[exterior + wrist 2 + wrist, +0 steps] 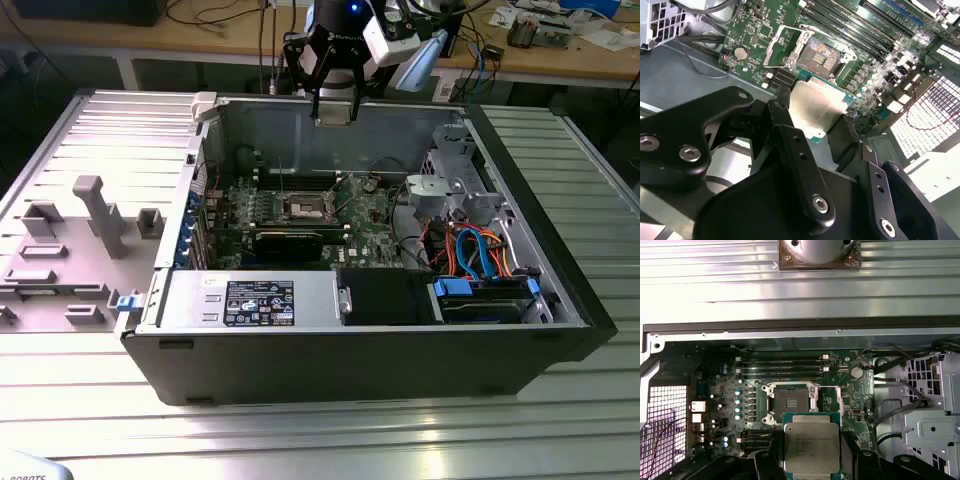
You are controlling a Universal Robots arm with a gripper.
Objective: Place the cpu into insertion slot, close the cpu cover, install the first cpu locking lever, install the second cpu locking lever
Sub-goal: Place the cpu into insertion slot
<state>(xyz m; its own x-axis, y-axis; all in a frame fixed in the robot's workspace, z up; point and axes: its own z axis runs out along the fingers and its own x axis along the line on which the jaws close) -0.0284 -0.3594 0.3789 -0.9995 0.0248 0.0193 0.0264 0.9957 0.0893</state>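
Pincer (811, 456) on level cpu (811, 444), silver top upward.

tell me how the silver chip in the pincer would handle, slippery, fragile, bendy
Probably stiff: the chip is a flat metal-topped square, held unbent in the pincer. Its smooth shiny top looks slippery, so it may slide if nudged. Likely light and thin, and easily damaged at its edges.

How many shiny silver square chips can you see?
1. The chip is gripped in the hand, up in the air over the case. The slot is empty. Others could be hidden inside the case.
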